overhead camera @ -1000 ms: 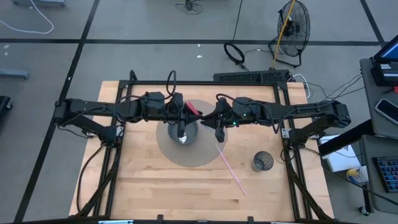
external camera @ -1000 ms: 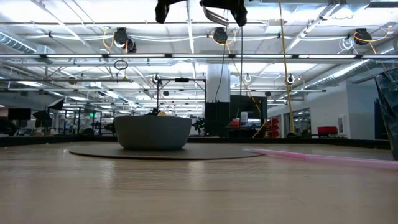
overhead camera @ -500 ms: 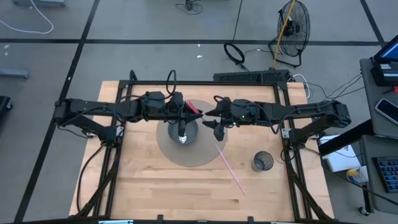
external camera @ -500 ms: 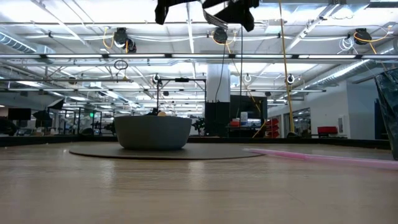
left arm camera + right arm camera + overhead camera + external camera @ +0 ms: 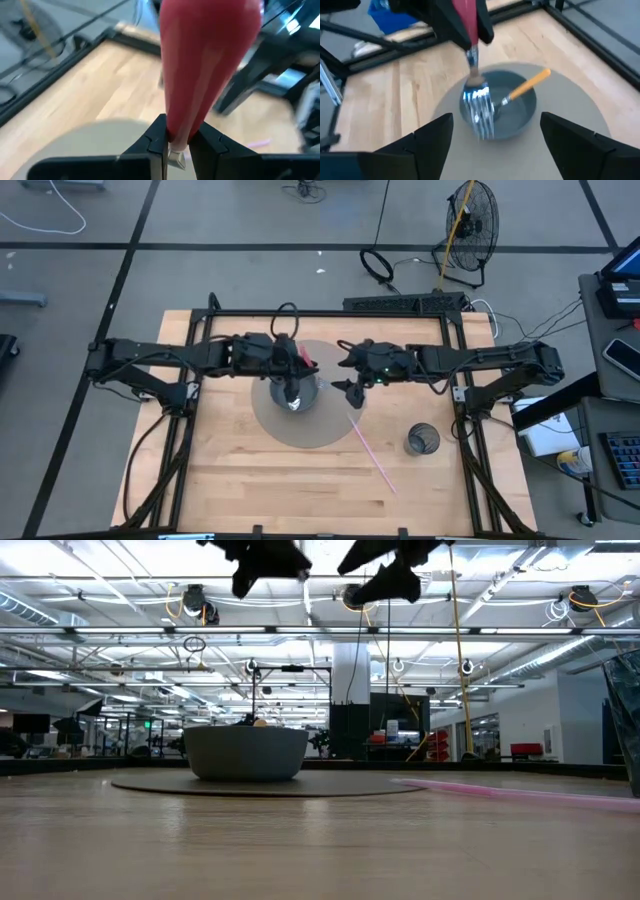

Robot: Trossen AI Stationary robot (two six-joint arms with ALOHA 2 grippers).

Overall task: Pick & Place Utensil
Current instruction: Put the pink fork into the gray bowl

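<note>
A fork with a red handle (image 5: 210,60) and metal tines (image 5: 480,112) hangs over the grey bowl (image 5: 298,396), with my left gripper (image 5: 291,382) shut on it. The bowl stands on a round grey mat (image 5: 300,430), and an orange-handled utensil (image 5: 526,86) lies in it, its handle leaning on the rim. A thin pink utensil (image 5: 371,446) lies flat on the table to the right of the mat. My right gripper (image 5: 350,385) hangs open just right of the bowl, holding nothing. In the low view both grippers stay high above the bowl (image 5: 245,752). My left gripper pinches the narrow lower end of the fork's red handle (image 5: 176,131) between its two fingers (image 5: 154,140), just above the metal neck (image 5: 472,60). The fork is lifted clear and hangs tines down over the bowl, while the handle's thick end rises past the fingers.
A dark mesh cup (image 5: 422,440) stands on the table at the right, beyond the pink utensil. Bare wood runs along the table's near side (image 5: 300,490). The black frame rails (image 5: 330,312) border the far edge.
My right gripper has opened wide and tipped, staying beside the bowl. My left gripper has come down a little over the bowl, still shut on the fork.
</note>
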